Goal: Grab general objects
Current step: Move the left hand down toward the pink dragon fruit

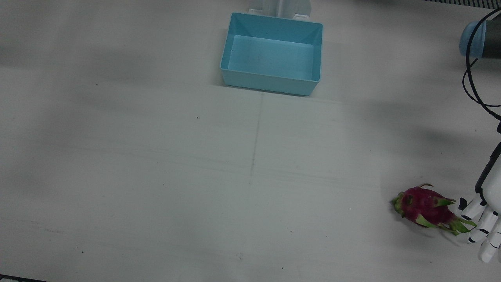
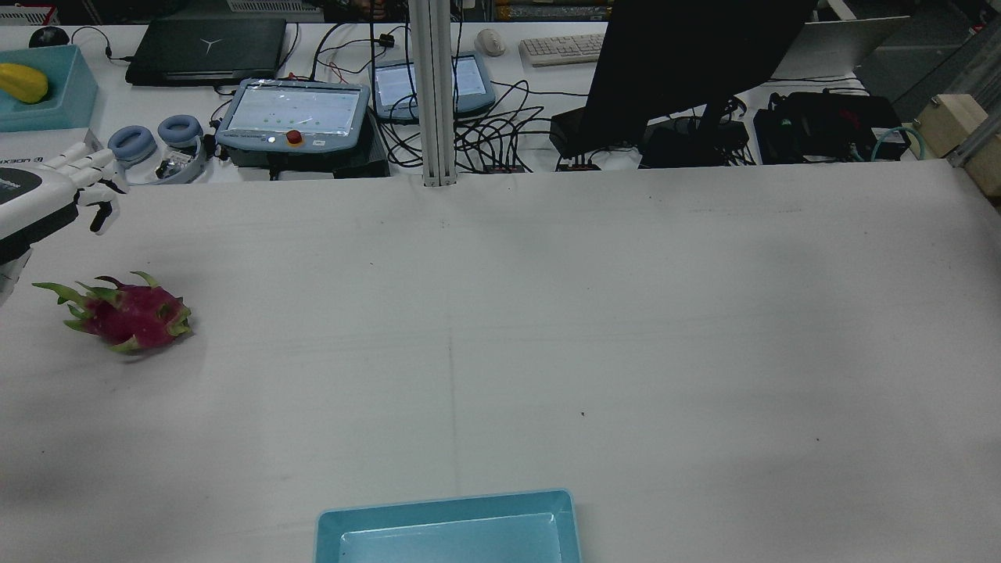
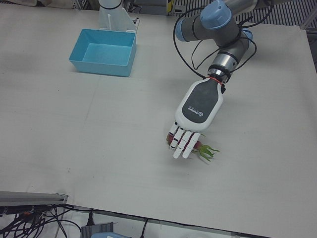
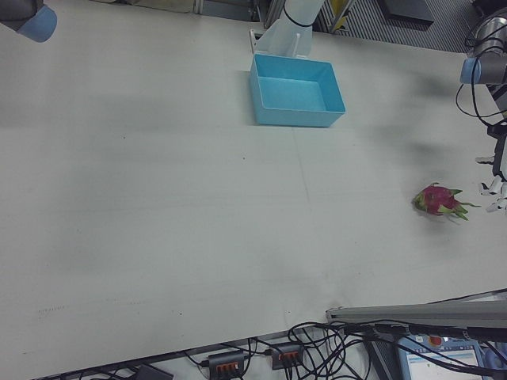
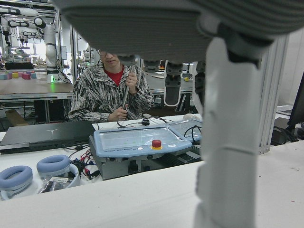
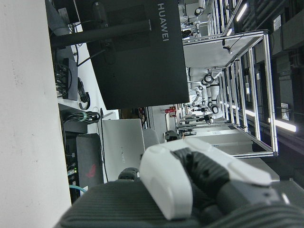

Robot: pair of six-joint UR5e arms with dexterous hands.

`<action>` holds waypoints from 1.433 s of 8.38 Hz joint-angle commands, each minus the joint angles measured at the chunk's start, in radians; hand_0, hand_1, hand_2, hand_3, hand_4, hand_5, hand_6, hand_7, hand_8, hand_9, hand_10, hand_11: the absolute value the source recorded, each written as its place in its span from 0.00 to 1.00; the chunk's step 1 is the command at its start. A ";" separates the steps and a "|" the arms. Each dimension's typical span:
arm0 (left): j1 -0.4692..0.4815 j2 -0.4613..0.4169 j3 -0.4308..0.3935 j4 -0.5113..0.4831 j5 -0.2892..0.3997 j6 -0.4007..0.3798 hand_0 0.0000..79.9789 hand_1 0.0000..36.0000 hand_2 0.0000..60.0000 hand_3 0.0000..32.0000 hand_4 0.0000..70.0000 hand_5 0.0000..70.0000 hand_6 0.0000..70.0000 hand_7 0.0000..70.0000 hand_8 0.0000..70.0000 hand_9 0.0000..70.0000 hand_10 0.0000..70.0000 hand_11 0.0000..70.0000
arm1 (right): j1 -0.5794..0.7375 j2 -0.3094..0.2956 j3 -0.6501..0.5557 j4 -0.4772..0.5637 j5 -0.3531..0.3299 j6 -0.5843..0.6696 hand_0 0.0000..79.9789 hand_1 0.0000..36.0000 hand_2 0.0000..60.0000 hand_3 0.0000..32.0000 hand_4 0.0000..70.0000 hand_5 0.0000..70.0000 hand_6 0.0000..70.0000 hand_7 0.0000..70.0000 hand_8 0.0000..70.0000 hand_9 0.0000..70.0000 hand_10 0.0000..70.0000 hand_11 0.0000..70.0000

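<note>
Dragon fruit (image 1: 426, 208) lies on its side on the white table (image 1: 156, 176), leafy tip toward the left hand (image 1: 483, 223), which hovers over that tip, fingers spread, holding nothing. Farther off stands a blue bin (image 1: 272, 53). Right hand's (image 6: 199, 175) finger state unclear.

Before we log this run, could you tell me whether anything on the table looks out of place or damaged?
Nothing stands out. The dragon fruit lies whole on its side near the left robot hand, which is open, and the blue bin sits upright and empty.
</note>
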 commanded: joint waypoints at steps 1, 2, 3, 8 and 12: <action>0.019 0.000 0.016 -0.016 -0.023 -0.011 0.00 0.36 1.00 0.00 0.12 1.00 0.00 0.54 0.00 0.09 0.00 0.00 | 0.000 0.000 0.000 0.000 -0.001 0.000 0.00 0.00 0.00 0.00 0.00 0.00 0.00 0.00 0.00 0.00 0.00 0.00; 0.066 0.000 0.021 -0.024 -0.068 -0.011 0.00 0.36 1.00 0.00 0.10 1.00 0.00 0.52 0.00 0.08 0.00 0.00 | 0.000 0.000 0.000 0.000 -0.001 0.000 0.00 0.00 0.00 0.00 0.00 0.00 0.00 0.00 0.00 0.00 0.00 0.00; 0.135 0.000 0.024 -0.030 -0.133 -0.009 0.75 1.00 1.00 0.09 0.14 0.81 0.00 0.52 0.00 0.08 0.00 0.00 | 0.000 0.000 0.000 0.000 -0.001 0.000 0.00 0.00 0.00 0.00 0.00 0.00 0.00 0.00 0.00 0.00 0.00 0.00; 0.220 -0.012 0.097 -0.062 -0.212 -0.009 0.62 1.00 1.00 0.46 0.16 0.07 0.00 0.53 0.00 0.09 0.00 0.00 | 0.000 0.000 0.000 0.000 -0.001 0.000 0.00 0.00 0.00 0.00 0.00 0.00 0.00 0.00 0.00 0.00 0.00 0.00; 0.218 -0.011 0.119 -0.081 -0.208 -0.009 0.51 1.00 1.00 0.41 0.14 0.16 0.00 0.51 0.00 0.08 0.00 0.00 | 0.000 0.000 0.000 0.000 -0.001 0.000 0.00 0.00 0.00 0.00 0.00 0.00 0.00 0.00 0.00 0.00 0.00 0.00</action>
